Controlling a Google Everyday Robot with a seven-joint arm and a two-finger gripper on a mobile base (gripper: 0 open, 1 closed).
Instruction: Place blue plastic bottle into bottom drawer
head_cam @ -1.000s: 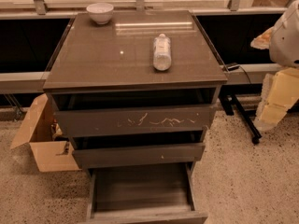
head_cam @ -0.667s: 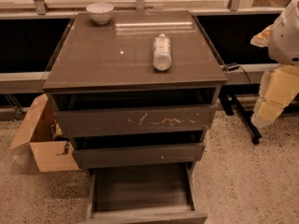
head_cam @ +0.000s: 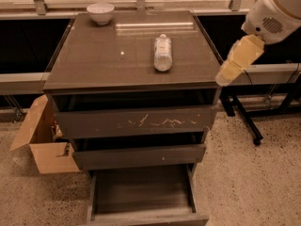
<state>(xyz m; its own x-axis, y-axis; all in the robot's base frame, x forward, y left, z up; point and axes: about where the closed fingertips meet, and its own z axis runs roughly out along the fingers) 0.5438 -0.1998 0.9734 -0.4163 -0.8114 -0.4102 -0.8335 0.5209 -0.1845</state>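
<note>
The blue plastic bottle (head_cam: 162,53) lies on its side on the cabinet top, right of the middle, white cap toward the back. The bottom drawer (head_cam: 141,192) is pulled out at the foot of the cabinet and its tray holds nothing. My gripper (head_cam: 225,76), on a pale yellow wrist below the white arm, hangs in the air just off the cabinet's front right corner, to the right of the bottle and apart from it. It holds nothing that I can see.
A white bowl (head_cam: 100,12) stands at the back left of the cabinet top (head_cam: 94,65). The scratched top drawer (head_cam: 136,121) and the middle drawer (head_cam: 138,155) stick out slightly. An open cardboard box (head_cam: 40,138) sits on the floor at left. A black wheeled stand (head_cam: 244,119) is at right.
My arm and gripper have swung left, from beside the cabinet's right side to close by its front right corner. The bottle and drawers have not moved.
</note>
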